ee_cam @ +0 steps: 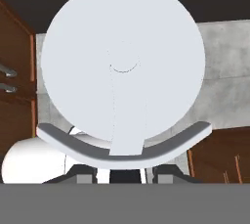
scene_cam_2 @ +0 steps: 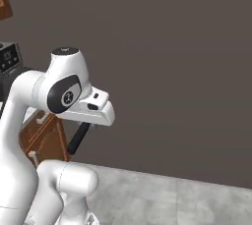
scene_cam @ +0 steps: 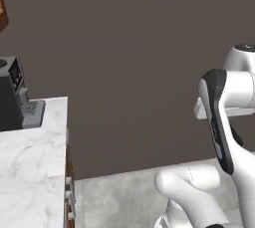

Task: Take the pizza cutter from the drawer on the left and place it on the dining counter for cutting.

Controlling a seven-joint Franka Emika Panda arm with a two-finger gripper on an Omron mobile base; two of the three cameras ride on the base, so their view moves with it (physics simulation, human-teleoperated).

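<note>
Pizza cutter (ee_cam: 122,66): round silvery wheel blade standing just before the hand camera, gripper (ee_cam: 124,173) fingers clenched on its handle below, carried above grey floor (ee_cam: 224,81) for transfer.

white marble worktop (scene_cam: 30,172) carries a dark coffee machine (scene_cam: 15,97).

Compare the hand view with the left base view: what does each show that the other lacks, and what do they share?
Hand view alone: the pizza cutter, its round wheel close to the camera, held in the shut gripper, with brown cabinet fronts to either side.
Left base view alone: a marble worktop carrying a dark appliance, and the arm against a dark wall.
Both: the grey floor.
</note>
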